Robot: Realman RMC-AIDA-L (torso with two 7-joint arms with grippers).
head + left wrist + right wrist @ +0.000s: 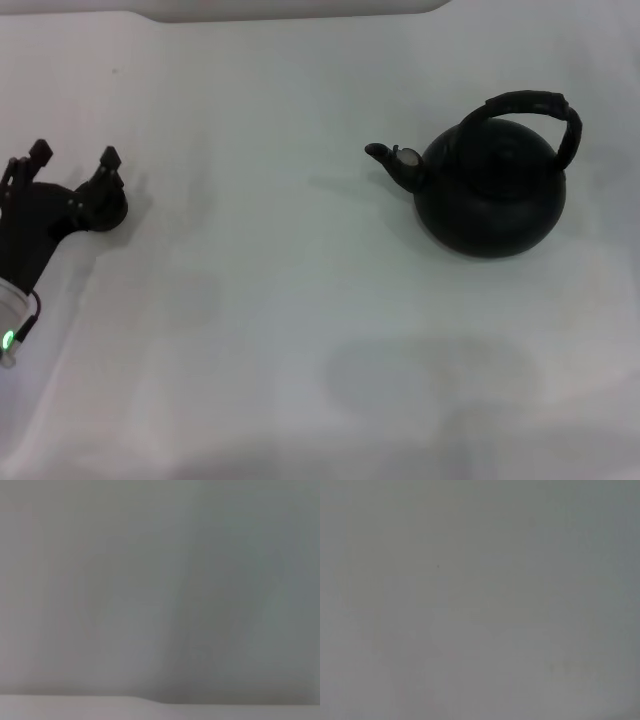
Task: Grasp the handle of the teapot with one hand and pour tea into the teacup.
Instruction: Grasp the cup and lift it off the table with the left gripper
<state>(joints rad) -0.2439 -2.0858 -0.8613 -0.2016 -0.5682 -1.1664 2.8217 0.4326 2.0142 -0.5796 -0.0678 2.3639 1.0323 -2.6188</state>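
In the head view the matte black teapot (490, 195) stands upright on the white table at the right. Its spout (385, 155), with the pale spot, points left. The black ribbed handle (530, 105) arches over its top. My left gripper (75, 153) is at the far left, well away from the teapot, with its fingers spread open and nothing between them. A small round dark shape (104, 207) sits under one finger; I cannot tell whether it is the teacup or part of the gripper. The right gripper is out of view.
The white table (300, 300) stretches between the gripper and the teapot. A pale raised edge (290, 10) runs along the back. Both wrist views show only blank grey surface.
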